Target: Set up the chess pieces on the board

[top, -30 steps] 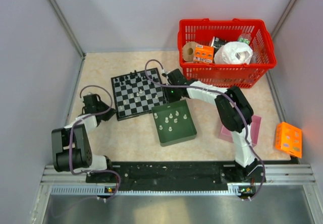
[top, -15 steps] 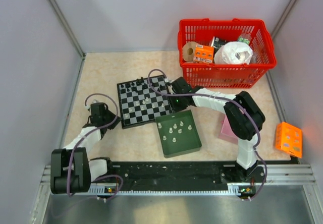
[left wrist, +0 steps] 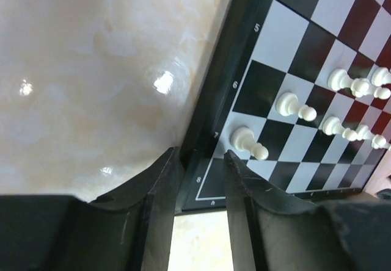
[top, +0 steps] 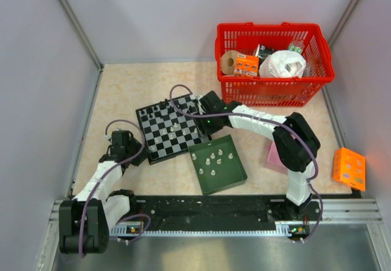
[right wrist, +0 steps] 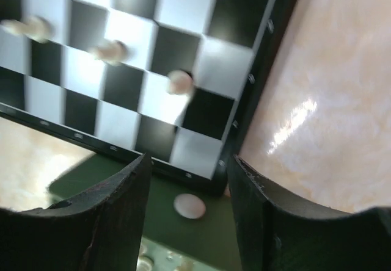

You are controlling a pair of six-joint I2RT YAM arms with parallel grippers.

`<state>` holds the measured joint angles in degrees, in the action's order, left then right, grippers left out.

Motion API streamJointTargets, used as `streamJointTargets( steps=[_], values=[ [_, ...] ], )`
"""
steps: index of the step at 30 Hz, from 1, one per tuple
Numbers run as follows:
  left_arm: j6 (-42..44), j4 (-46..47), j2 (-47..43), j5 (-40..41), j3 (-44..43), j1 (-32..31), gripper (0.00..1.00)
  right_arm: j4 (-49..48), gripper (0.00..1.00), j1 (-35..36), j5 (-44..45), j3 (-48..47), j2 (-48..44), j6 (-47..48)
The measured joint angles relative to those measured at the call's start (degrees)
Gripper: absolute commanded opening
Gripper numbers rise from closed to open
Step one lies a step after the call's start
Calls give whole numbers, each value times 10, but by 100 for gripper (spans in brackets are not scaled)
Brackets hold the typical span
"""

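The board is lying skewed, left of centre on the tabletop, w/ whitish chess pieces scattered mid-board and black ones along its far edge. More whitish ones are sitting in the green tray, just beside the board's near-right corner. Left jaws are standing partly apart astride the near-left corner, gripping nothing as far as I can see. Right jaws are gaping wider over the corner by the tray, empty.
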<state>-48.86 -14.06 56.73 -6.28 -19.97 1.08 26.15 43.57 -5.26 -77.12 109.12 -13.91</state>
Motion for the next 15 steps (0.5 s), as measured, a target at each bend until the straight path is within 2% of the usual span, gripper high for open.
streamJointTargets(
  steps=[5, 9, 15],
  values=[
    [14, -64, 0, 12, -37, -7, 48, 4, 56, 16, 5, -70, -16, 21],
    [24, -83, 0, 28, -59, -8, 49, 3, 55, 17, 5, -76, -61, 24],
    [29, -113, -8, 62, -67, -8, 51, -5, 45, 28, -27, -44, -119, 17]
  ],
)
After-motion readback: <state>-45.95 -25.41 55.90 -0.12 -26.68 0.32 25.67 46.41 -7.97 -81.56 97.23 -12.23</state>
